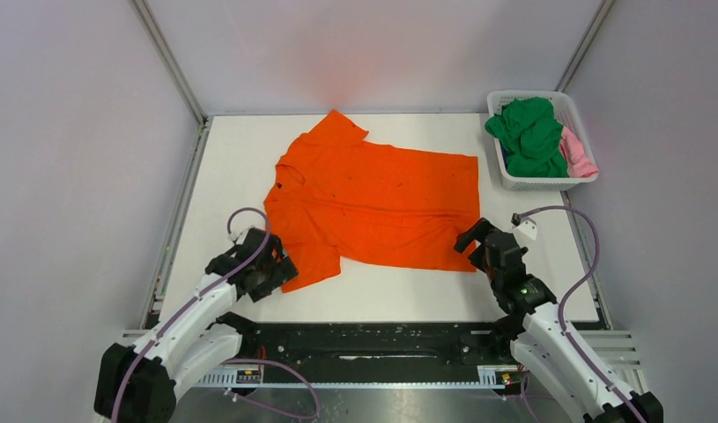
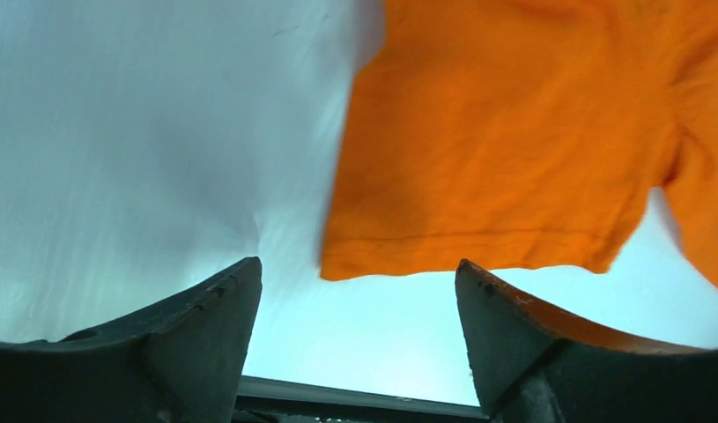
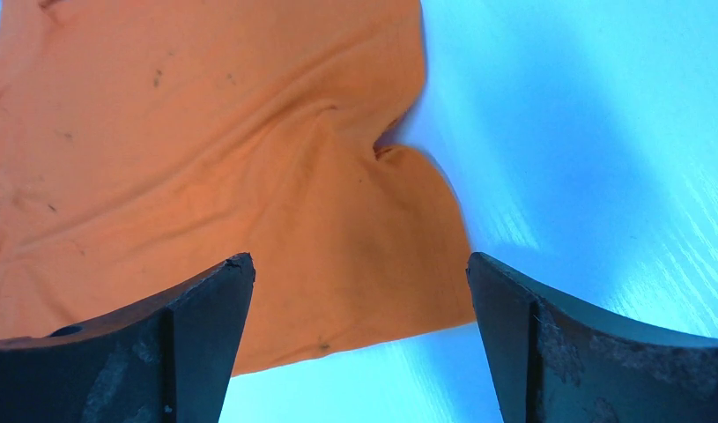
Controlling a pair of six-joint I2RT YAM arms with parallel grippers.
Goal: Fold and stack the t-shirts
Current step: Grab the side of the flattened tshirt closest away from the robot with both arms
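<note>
Left gripper (image 2: 355, 262) gapes beside orange t-shirt (image 1: 373, 198) sleeve; right gripper (image 3: 355, 256) — jaws apart — over hem.

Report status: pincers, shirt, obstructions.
Left pincer open by the near sleeve; right pincer open by the near hem corner. Orange t-shirt spread out, unfolded. Nothing on it.

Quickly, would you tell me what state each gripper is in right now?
Left gripper: open, holding nothing, by a sleeve of the orange shirt.
Right gripper: open, holding nothing, over the shirt's hem corner.
</note>
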